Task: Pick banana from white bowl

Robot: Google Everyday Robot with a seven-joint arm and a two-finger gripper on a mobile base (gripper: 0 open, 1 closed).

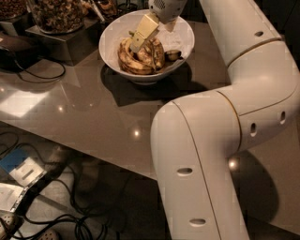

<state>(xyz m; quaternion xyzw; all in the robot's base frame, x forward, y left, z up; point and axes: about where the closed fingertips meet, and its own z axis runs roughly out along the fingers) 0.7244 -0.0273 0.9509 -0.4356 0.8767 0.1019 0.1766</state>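
Observation:
The white bowl (115,33) stands at the back of the brown table and holds a heap of yellow bananas with heavy brown blotches. The banana (151,55) lies curved on top of the heap, with a dark end (172,55) toward the right. My gripper (155,29) comes down into the bowl from above. It is open, with one cream finger (143,33) touching the top of the heap and the other by the far right of it. Nothing is in its grasp.
Glass jars of nuts (56,13) stand on a dark stand (63,42) left of the bowl, with a black cable (35,72) on the table. My white arm (211,140) fills the right side. The table edge runs diagonally; cables and papers (23,173) lie on the floor below.

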